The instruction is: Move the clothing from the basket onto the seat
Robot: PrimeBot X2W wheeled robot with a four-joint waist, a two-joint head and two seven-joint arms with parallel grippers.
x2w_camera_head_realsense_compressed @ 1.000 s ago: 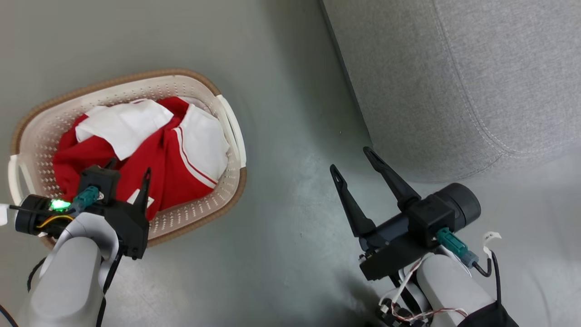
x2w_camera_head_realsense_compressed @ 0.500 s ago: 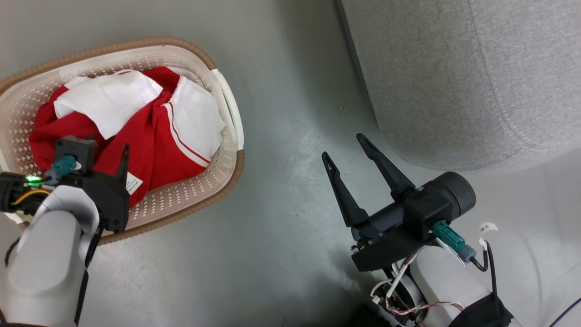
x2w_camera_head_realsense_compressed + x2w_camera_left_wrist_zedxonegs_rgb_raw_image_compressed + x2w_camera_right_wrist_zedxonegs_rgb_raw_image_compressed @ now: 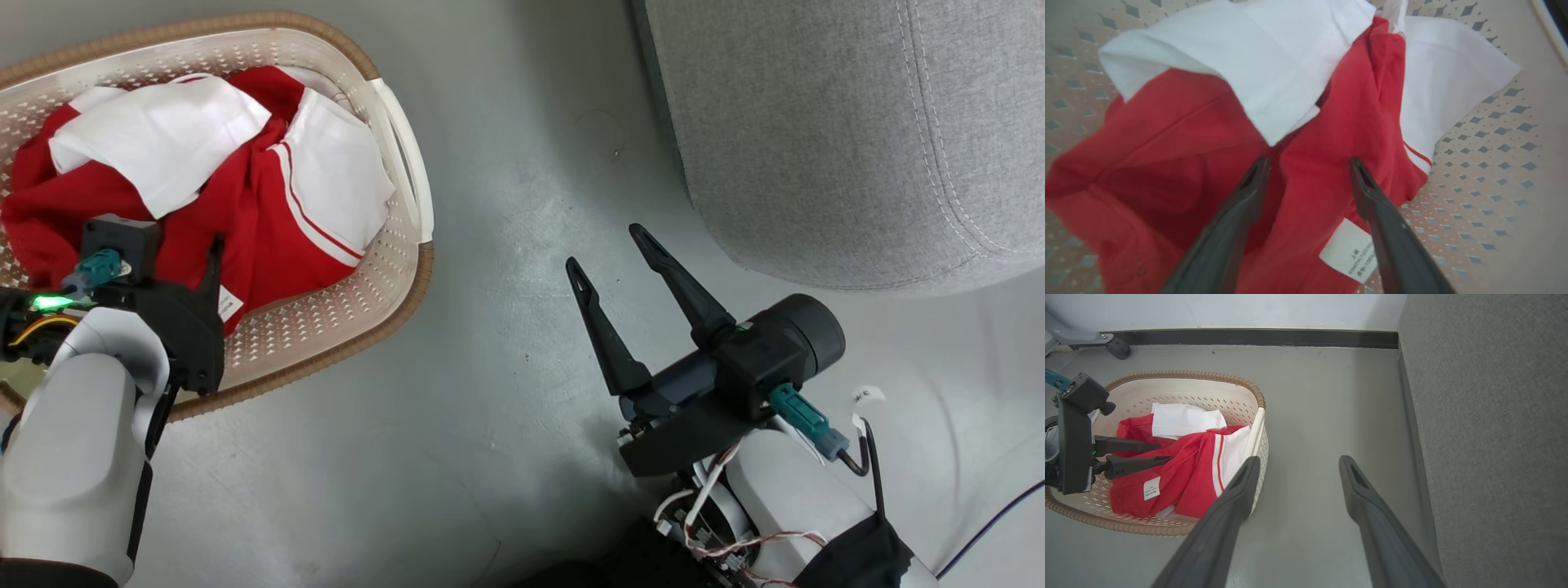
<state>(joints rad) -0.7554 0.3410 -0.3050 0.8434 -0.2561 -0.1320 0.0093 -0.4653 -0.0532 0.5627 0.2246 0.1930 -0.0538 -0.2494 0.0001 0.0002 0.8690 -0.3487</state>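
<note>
The clothing (image 3: pixel 261 220), red with white panels and stripes, lies crumpled in the cream basket (image 3: pixel 343 351) at the upper left. A small white tag (image 3: pixel 1349 255) shows on the red cloth (image 3: pixel 1327 163). My left gripper (image 3: pixel 1309 161) is open and reaches into the basket, its fingers just over the red fabric with nothing pinched between them. The right wrist view shows that left gripper (image 3: pixel 1164 452) above the clothing (image 3: pixel 1188 473). My right gripper (image 3: pixel 606 248) hangs open and empty over the floor, between the basket and the grey seat (image 3: pixel 833 139).
Grey floor (image 3: pixel 522 245) separates the basket rim (image 3: pixel 1224 377) from the seat's front (image 3: pixel 1486 437). A dark baseboard (image 3: pixel 1249 337) runs along the far wall. A caster wheel (image 3: pixel 1118 347) stands behind the basket. A black cable (image 3: pixel 988 523) lies at the lower right.
The head camera has moved, so the basket now sits higher and further left in its view. My left gripper stays over the clothing. Both grippers remain open.
</note>
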